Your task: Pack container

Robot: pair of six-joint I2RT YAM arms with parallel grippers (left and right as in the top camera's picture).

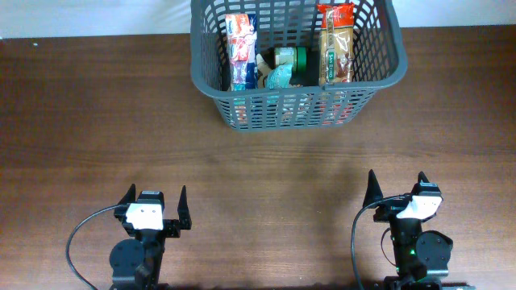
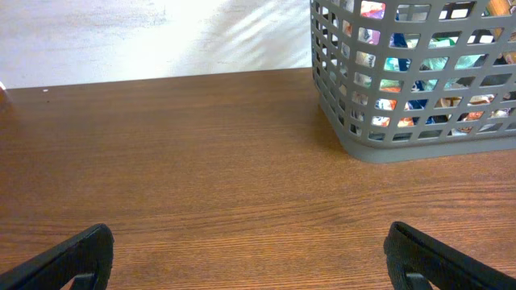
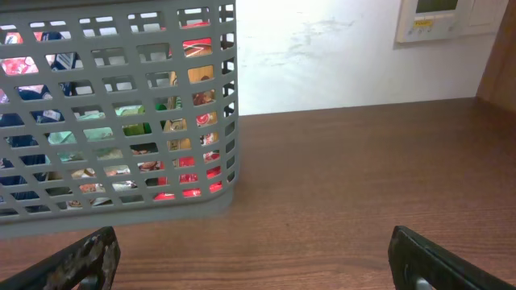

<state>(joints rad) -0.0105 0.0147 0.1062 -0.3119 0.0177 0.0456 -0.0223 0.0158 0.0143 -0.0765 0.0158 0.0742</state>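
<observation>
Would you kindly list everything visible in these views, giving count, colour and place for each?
container: one, dark grey, far centre of the table
tall packet: one, white with red and blue, upright at the container's left end
brown packet: one, brown and orange, upright at the container's right end
small items: a few, green and teal, between the two packets; exact count unclear
table: one, brown wood, under everything
wall panel: one, off-white, on the white wall behind
cables: two, black, one beside each arm base
left tool: one, black, open, empty, near edge
right tool: one, black, open, empty, near edge
</observation>
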